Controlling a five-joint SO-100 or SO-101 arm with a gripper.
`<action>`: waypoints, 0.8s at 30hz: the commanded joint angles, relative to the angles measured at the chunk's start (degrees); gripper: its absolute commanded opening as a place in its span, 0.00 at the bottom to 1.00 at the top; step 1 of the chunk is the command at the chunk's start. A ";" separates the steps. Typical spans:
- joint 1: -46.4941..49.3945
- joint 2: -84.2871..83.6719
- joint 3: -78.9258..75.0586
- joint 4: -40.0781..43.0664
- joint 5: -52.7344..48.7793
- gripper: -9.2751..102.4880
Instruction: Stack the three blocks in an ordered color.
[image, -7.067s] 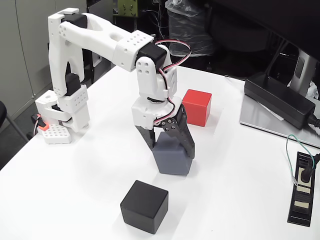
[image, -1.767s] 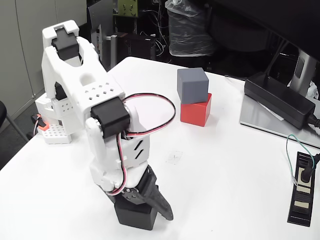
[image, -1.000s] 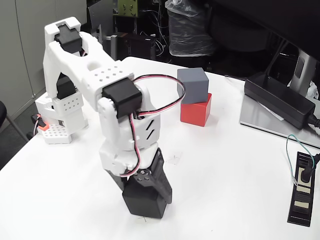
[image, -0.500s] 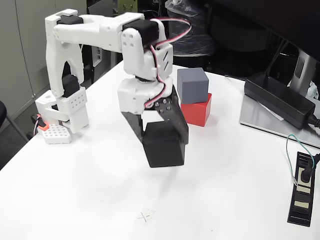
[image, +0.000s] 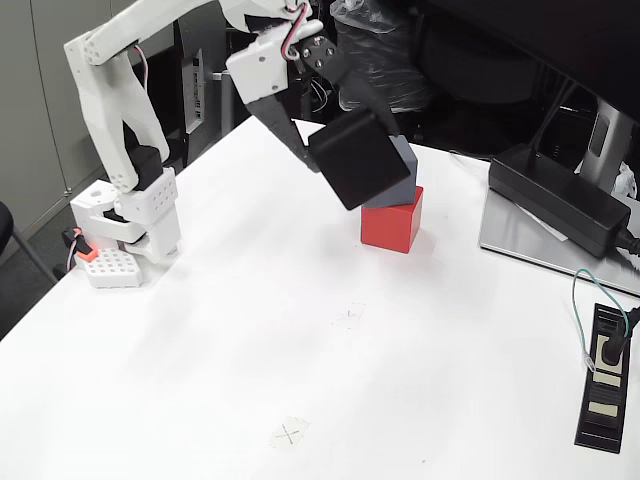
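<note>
Above the white table (image: 200, 350), a matte black cube (image: 358, 157) hangs tilted in the air, clamped between the dark fingers of the white arm's gripper (image: 340, 135). Just behind and below it sits a medium grey cube (image: 404, 180), mostly hidden, which seems to rest on a bright red cube (image: 392, 219). Right of the red cube lies a long black power brick (image: 556, 198).

I see bright, even overhead light on the white table (image: 200, 330), which is near washed out. Shadows are soft and faint. The dim background clutter loses detail. Focus is sharp, with no noticeable edge distortion.
</note>
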 joint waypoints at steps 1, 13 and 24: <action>-3.87 5.27 -1.93 0.26 0.88 0.07; -24.79 8.26 -1.93 0.26 16.79 0.07; -31.82 -5.10 -4.31 0.26 27.25 0.08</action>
